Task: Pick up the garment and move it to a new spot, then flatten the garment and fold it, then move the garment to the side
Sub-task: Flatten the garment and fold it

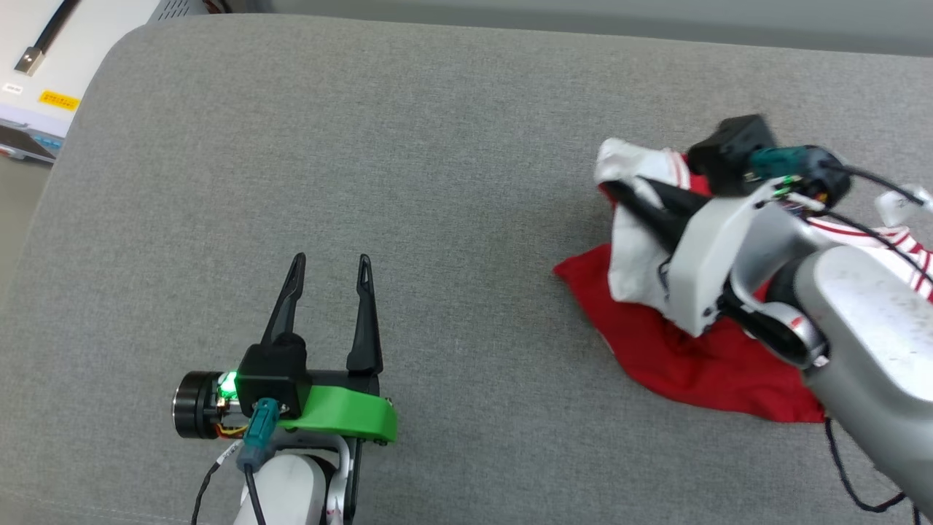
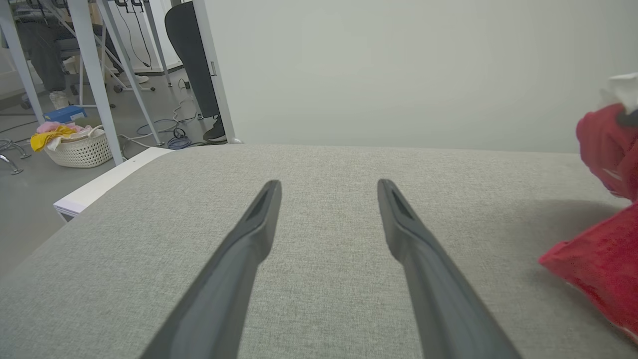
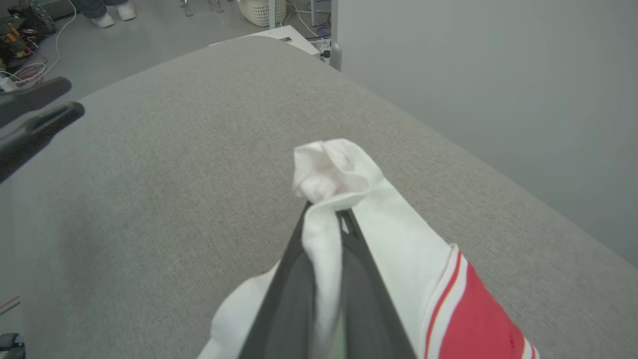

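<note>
The garment (image 1: 678, 350), a red jersey with white sleeves and red-white striped trim, lies crumpled at the right of the grey table (image 1: 437, 146). Its lettering is hidden in the folds. My right gripper (image 1: 616, 188) is shut on a white sleeve, lifting it above the red heap. In the right wrist view the white cloth (image 3: 344, 184) bunches over the closed fingertips (image 3: 344, 222), with striped trim and red fabric at lower right. My left gripper (image 1: 332, 261) stands open at the lower left, well apart from the garment; in the left wrist view red cloth (image 2: 603, 259) shows at the right edge.
The grey padded table has a rounded far-left corner, with a white unit (image 1: 44, 73) beyond it. A laundry basket (image 2: 79, 147), metal legs and cables stand on the floor to the left. A pale wall rises behind the table's far edge.
</note>
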### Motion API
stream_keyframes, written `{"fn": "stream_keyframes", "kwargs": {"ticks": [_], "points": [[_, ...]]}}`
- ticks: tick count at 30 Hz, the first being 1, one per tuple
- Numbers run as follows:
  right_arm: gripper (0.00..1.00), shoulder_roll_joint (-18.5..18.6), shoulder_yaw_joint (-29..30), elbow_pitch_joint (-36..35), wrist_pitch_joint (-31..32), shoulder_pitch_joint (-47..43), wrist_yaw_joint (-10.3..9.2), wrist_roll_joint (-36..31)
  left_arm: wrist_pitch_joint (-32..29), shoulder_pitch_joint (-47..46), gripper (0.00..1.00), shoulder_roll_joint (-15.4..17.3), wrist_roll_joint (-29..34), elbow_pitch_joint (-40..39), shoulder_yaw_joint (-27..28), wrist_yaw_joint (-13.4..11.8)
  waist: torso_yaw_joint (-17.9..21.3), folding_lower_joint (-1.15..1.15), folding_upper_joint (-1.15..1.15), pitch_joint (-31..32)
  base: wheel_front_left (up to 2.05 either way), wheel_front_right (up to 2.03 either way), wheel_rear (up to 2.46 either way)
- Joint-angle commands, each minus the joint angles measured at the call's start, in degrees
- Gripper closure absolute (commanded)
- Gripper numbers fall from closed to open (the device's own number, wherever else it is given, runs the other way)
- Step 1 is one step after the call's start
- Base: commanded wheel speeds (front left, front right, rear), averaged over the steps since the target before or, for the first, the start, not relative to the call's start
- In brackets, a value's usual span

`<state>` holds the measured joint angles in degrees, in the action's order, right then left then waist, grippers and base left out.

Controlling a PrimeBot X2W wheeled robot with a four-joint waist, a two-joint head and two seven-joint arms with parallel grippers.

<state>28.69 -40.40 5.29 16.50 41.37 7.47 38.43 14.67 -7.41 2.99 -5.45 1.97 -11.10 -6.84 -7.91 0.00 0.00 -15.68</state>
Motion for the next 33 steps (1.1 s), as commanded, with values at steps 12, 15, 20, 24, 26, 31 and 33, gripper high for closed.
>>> {"fn": "stream_keyframes", "kwargs": {"ticks": [12,15,20,24,26,31,33], "points": [[1.00,-11.8,-24.2,21.6,-3.5,6.2,0.02,3.5,0.3,-0.8,0.00,-0.1,-1.4,0.3,-1.2,-1.2,-2.5,0.00,0.00,-2.8,0.00,0.00,0.00],[1.00,-13.2,-28.8,26.5,-3.6,6.5,0.02,4.7,0.3,-1.2,0.00,-0.1,-1.6,0.4,-1.4,-1.5,-2.7,0.00,0.00,-3.2,0.00,0.00,0.00],[0.58,-14.2,-31.1,29.9,-8.5,8.0,0.02,5.5,0.3,-1.0,0.00,-0.1,-1.6,0.8,-1.0,-1.8,-1.9,0.00,0.00,-2.4,0.00,0.00,0.00],[0.00,-13.2,-31.0,30.4,-16.2,9.9,0.02,2.4,0.3,-0.4,0.00,-0.1,-0.9,1.2,-0.5,-1.7,-0.8,0.00,0.00,-0.7,0.00,0.00,0.00],[0.00,-12.7,-28.5,30.1,-20.9,9.9,0.02,1.1,0.3,0.0,0.00,-0.1,-0.6,1.1,-0.2,-1.6,-0.2,0.00,0.00,0.3,0.00,0.00,0.00],[0.00,-8.1,-14.7,26.0,-29.2,6.1,0.02,-4.6,0.3,1.8,0.00,-0.1,0.7,0.7,0.7,-1.3,2.0,0.00,0.00,3.0,0.00,0.00,0.00],[0.00,-6.3,-9.3,23.8,-29.9,4.3,0.02,-6.8,0.3,2.2,0.00,-0.1,0.9,0.5,0.9,-1.1,2.4,0.00,0.00,3.5,0.00,0.00,0.00]]}}
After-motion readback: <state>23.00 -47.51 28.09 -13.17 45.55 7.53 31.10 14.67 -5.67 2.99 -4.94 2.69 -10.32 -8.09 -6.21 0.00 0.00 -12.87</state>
